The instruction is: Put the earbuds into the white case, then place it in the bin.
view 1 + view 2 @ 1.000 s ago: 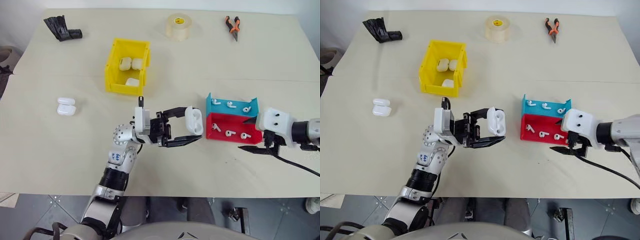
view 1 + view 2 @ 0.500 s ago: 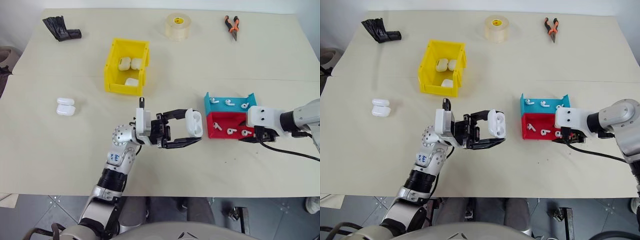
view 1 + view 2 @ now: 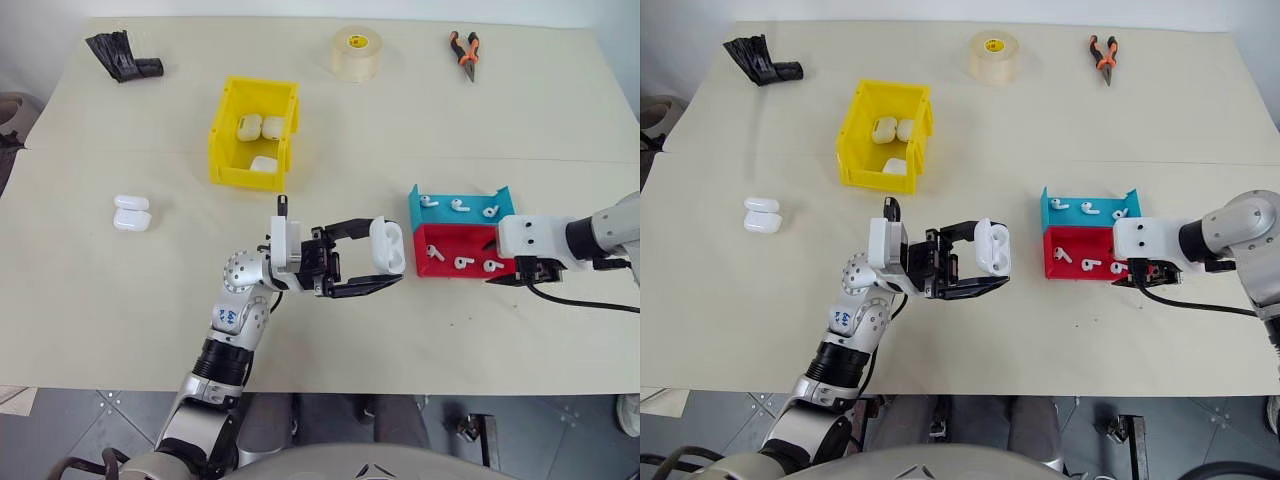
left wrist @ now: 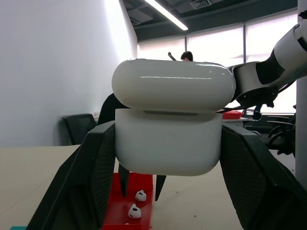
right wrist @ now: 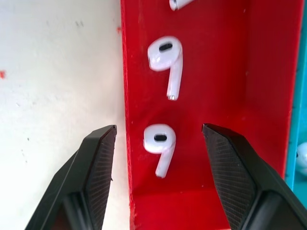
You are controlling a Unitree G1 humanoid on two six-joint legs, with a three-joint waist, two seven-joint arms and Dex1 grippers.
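Far left on the table, one spare white case is lying open, untouched. Further right, the yellow bin (image 3: 228, 142) is standing open-topped with three closed cases (image 3: 259, 137) already sitting inside.

At centre, the left gripper (image 3: 385, 262) is holding the white case (image 3: 388, 245) clear of the table, its two black fingers pinching the case's sides. In the left wrist view the case (image 4: 170, 129) is sitting squarely between the fingers, with a dark seam showing between lid and body — whether the lid is fully shut I cannot tell.

Right of that, the red tray (image 3: 440, 272) is carrying three earbuds (image 3: 461, 264), and the blue tray (image 3: 420, 211) touching it behind is carrying three more. The right gripper (image 3: 512, 276) is hanging over the red tray's right end, tips angled downward. In the right wrist view its fingers (image 5: 98, 167) are spread either side of one earbud (image 5: 160, 145) — one finger above the bare table just outside the tray wall, the other above the tray floor — and not touching the bud.

Step in hand, by my reading: picking up the first earbud. The next move is calling for a straight descent and a gentle close on the bud; the tray wall sitting between the fingers may be blocking a clean pinch, so a shift inward looks wise.
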